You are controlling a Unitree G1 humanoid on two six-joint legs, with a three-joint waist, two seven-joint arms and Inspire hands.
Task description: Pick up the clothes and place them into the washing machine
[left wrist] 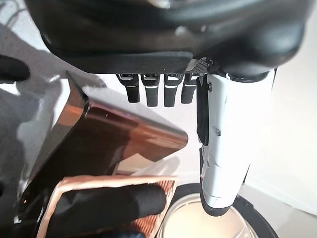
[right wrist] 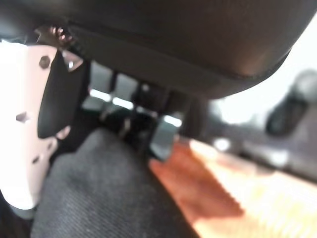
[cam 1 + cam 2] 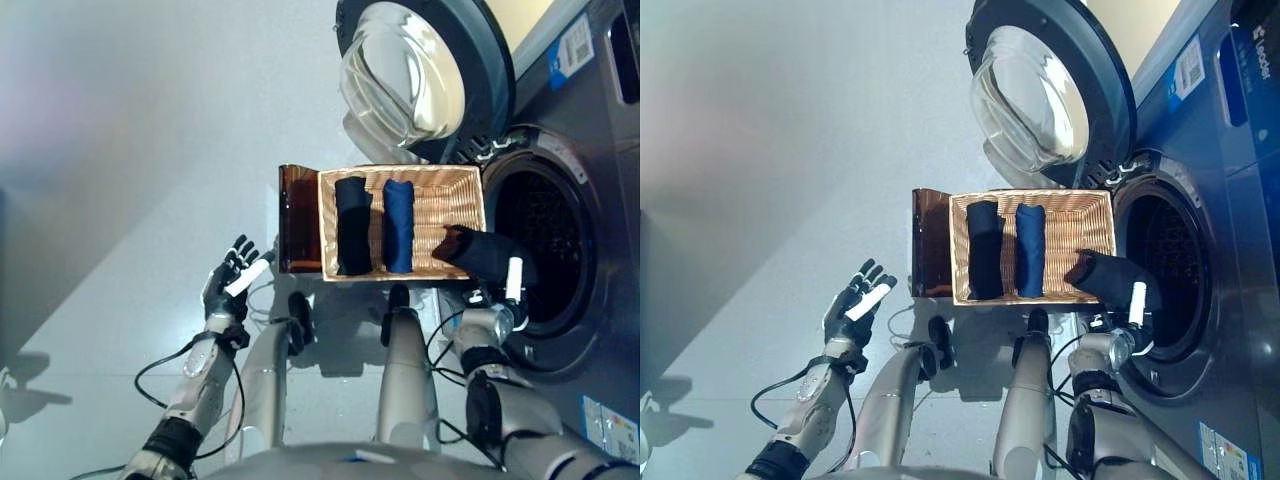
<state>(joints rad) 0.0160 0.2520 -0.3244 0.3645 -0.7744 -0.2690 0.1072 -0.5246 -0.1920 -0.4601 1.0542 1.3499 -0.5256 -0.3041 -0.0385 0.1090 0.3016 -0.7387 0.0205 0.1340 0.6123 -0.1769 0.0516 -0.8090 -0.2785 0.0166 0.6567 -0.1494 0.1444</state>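
One dark garment (image 3: 480, 252) is up, gripped in the right hand (image 3: 497, 268) at the wicker basket's (image 3: 460, 180) corner, right beside the washer's open drum (image 3: 545, 250). It isn't inside yet, I'd say. Two rolls wait in the basket: a black one (image 3: 352, 225) and a navy one (image 3: 398, 225), side by side, long axes running away from the robot. The left hand (image 3: 230, 282) hovers spread and empty beside the brown stand (image 3: 296, 220).

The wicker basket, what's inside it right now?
Inside the wicker basket lie two rolled garments side by side, a black roll and a navy roll. The right hand holds a dark garment over the basket's corner, hiding what lies beneath.
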